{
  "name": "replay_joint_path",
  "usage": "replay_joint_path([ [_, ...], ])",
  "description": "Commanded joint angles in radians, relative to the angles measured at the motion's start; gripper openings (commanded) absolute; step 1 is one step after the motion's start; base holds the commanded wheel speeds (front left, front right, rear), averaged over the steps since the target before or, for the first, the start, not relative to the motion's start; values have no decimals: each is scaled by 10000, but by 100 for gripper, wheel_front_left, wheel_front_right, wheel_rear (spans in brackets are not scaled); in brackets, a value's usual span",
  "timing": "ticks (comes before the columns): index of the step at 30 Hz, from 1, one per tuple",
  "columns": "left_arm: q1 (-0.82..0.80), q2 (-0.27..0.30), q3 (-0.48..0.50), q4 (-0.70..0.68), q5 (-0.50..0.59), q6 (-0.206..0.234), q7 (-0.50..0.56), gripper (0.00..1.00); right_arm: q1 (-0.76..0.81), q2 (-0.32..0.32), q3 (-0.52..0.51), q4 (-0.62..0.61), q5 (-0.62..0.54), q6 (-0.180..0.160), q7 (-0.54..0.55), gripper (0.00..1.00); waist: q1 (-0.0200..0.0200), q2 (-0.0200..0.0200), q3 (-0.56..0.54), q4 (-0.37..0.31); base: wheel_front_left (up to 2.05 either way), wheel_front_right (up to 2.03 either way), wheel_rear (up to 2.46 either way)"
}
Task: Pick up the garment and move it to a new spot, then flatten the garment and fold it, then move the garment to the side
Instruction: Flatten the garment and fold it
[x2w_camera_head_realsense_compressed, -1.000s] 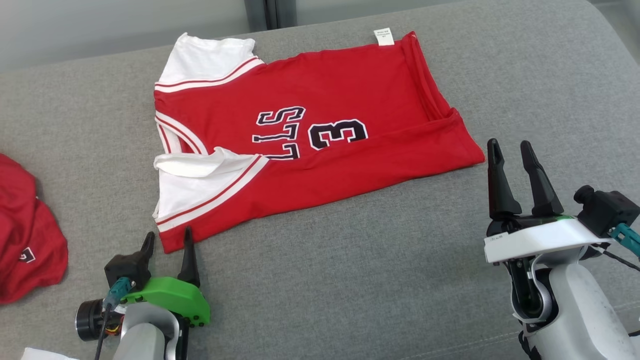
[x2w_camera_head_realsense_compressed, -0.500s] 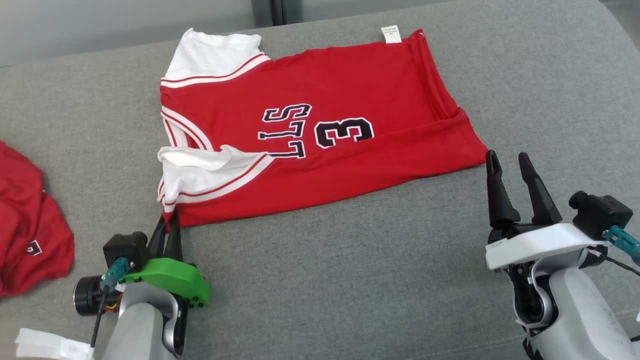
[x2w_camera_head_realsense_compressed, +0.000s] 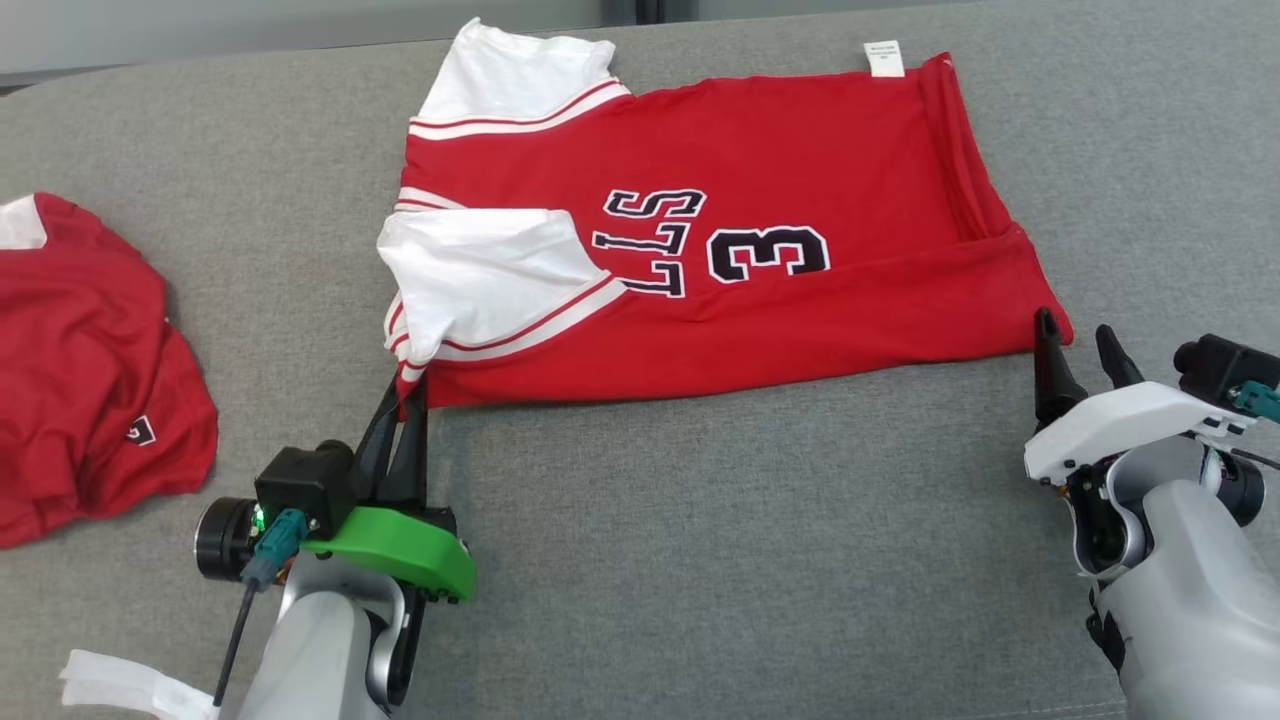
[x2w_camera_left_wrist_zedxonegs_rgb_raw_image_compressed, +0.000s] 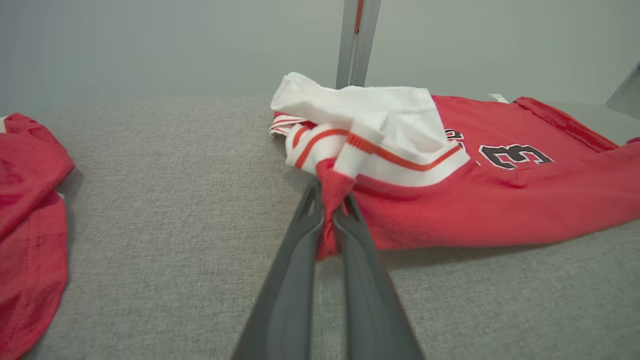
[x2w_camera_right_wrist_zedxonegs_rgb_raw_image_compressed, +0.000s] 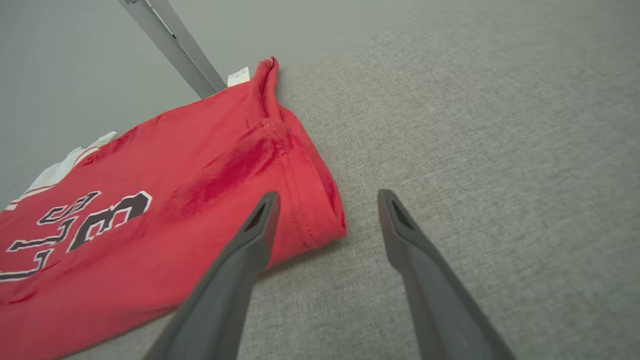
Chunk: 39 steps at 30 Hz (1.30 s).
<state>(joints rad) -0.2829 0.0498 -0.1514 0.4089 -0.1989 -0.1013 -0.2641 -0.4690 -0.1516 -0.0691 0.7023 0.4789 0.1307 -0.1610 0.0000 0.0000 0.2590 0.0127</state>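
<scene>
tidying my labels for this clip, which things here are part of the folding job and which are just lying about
Job:
- red jersey
- left gripper, shut on the jersey's near corner
- right gripper, open at the hem corner

Lying about:
- second red garment, far left
- white scrap by the left arm

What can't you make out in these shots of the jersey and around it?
Head view: lettering on the jersey partly under its white sleeve.
Head view: label print too small.
Head view: second red garment cut off by the left edge.
Head view: white strip cut off at the bottom edge.
</scene>
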Motion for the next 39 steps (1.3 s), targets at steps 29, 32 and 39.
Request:
replay_joint_path([
  [29,942,40,-111,830,-308,107,-2,0,-315,-745,1600,2095,-446,-7,-922,0,0,0,-1105,-130,0,0,0],
  [32,1260,60,-37,977,-431,62,-2,0,201,-713,1618,1786,-97,-9,-763,0,0,0,-1399,-220,0,0,0],
  [39,2054,137,-337,1098,-576,-103,22,0,1694,-805,1521,845,486,-9,-282,0,0,0,-1792,-306,0,0,0],
])
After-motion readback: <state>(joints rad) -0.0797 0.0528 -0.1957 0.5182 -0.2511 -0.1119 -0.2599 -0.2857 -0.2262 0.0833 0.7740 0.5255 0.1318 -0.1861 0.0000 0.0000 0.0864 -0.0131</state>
